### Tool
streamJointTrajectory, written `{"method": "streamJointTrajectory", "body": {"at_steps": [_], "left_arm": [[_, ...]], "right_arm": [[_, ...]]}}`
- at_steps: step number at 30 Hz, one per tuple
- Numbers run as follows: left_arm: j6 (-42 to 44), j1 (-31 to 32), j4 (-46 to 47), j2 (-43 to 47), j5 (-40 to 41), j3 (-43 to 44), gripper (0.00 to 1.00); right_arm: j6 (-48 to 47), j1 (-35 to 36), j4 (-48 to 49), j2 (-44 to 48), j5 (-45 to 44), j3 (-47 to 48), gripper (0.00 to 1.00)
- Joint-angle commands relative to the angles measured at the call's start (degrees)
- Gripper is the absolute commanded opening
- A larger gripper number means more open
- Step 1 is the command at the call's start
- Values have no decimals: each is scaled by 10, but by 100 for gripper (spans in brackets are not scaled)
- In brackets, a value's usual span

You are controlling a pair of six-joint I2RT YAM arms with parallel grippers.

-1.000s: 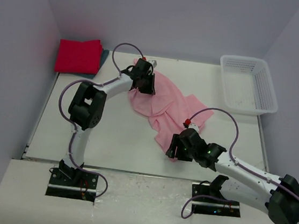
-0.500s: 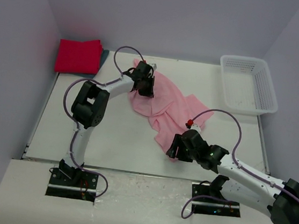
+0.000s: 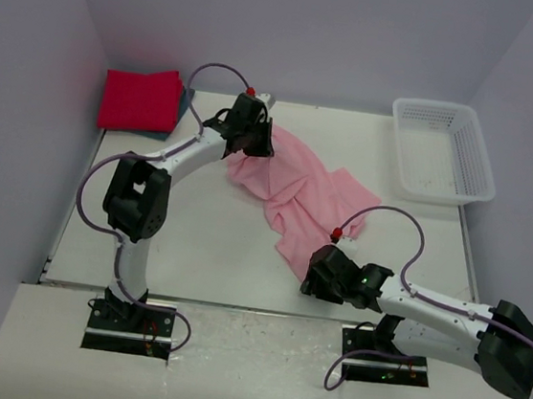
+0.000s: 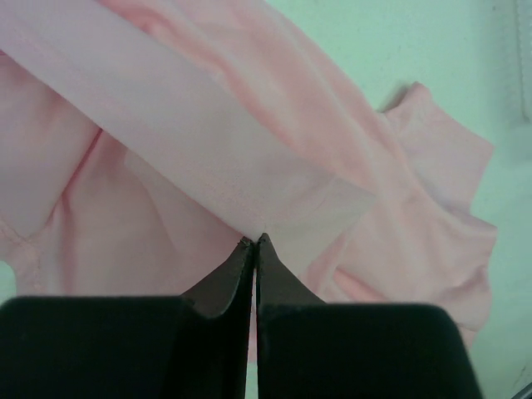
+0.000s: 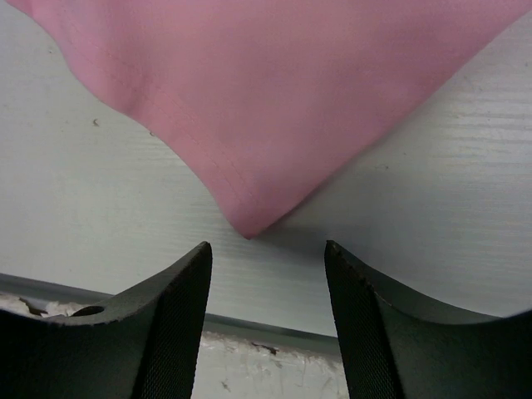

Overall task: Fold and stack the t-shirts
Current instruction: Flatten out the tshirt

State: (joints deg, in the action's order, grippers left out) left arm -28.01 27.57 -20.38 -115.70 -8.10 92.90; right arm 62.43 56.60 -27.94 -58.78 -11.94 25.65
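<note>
Far left first, back corner of the worktop (image 3: 194, 239): red t-shirt (image 3: 141, 99) folded into a neat square, sitting on a dark teal t-shirt (image 3: 182, 111) with only an edge peeking out. Moving right, left end effector (image 4: 253, 242) clenched tight on a raised fold of the pink t-shirt (image 3: 298, 179), up at the far end of the cloth; going by the wrist view, just a thin pinch right at the fingertips (image 4: 239, 262), so not much margin. Pink t-shirt itself sprawled diagonally across the middle of the worktop, crumpled and twisted, far end by the left arm, near hem corner pointing toward the front edge. Clearly soft, light, floppy stuff: drapes, bunches, zero stiffness, probably slides easily over the smooth surface, nothing breakable. Best taken by a hem, a shoulder seam or a corner, with doubled cloth there for more bite; avoid mid-panel grabs, only good for dragging up a wad. Further right and nearer, right end effector (image 5: 266, 249) released, jaws spread wide either side of that hem corner, corner lying flat just ahead of the tips and not gripped yet. Probably needs to go low and forward to catch the corner, then pull away from the left grip to spread the whole thing flat. Far right at the back, white mesh basket (image 3: 436, 105), well apart from the shirts.
</note>
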Motion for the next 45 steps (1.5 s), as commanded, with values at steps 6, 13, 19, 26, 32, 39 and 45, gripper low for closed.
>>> {"method": "streamJointTrajectory", "body": {"at_steps": [6,13,19,26,32,39,45], "left_arm": [[-6,7,23,33,-4,-4,0],[-2,7,27,42,-3,-20,0],[-4,7,32,50,-8,-32,0],[-4,7,35,64,-2,-41,0],[-5,8,-1,124,11,-13,0],[0,15,-63,202,27,31,0],[14,15,-127,231,60,75,0]], "right_arm": [[67,10,-11,-34,-73,7,54],[75,10,-2,-86,-91,19,49],[77,9,10,-146,-94,40,33],[83,10,-7,-133,-103,43,0],[96,24,-128,-90,-157,105,0],[53,23,-212,-26,-210,186,0],[-19,-12,-249,-11,-244,257,0]]}}
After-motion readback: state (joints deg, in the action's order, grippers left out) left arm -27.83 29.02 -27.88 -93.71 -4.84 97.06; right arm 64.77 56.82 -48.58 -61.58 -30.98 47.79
